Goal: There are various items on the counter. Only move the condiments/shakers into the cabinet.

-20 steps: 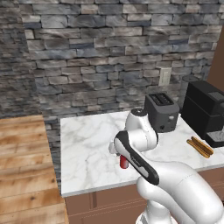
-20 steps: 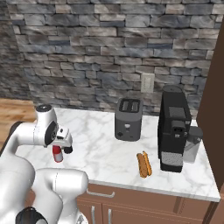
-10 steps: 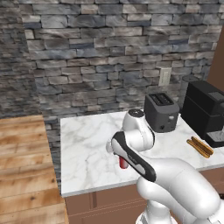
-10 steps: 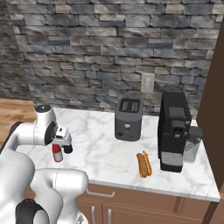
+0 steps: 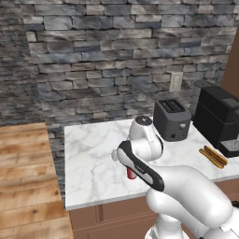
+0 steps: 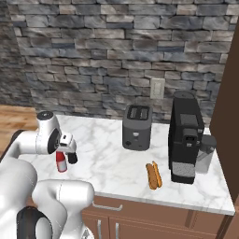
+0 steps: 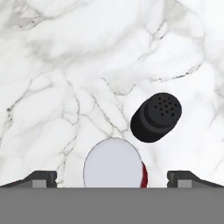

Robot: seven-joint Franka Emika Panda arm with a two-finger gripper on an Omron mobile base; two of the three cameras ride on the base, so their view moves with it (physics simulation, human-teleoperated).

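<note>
A red bottle (image 7: 114,162) with a white cap stands on the white marble counter (image 7: 65,65), straight below my gripper (image 7: 113,178). The gripper is open, with one fingertip on each side of the bottle and nothing held. A short black shaker (image 7: 156,116) stands close beside the bottle. In the right base view the gripper (image 6: 66,154) hangs over the red bottle (image 6: 60,163) near the counter's (image 6: 107,163) left front. In the left base view the arm hides most of the red bottle (image 5: 131,174). The brown cabinet (image 6: 228,116) rises at the right edge.
A dark grey toaster (image 6: 137,127) stands at the back of the counter. Right of it is a black coffee machine (image 6: 186,137), with a hot dog (image 6: 153,175) lying in front. A stone wall runs behind, and wood flooring (image 5: 23,177) lies to the left.
The arm's elbow has shifted slightly. The gripper stays open over the red bottle, and nothing on the counter has moved.
</note>
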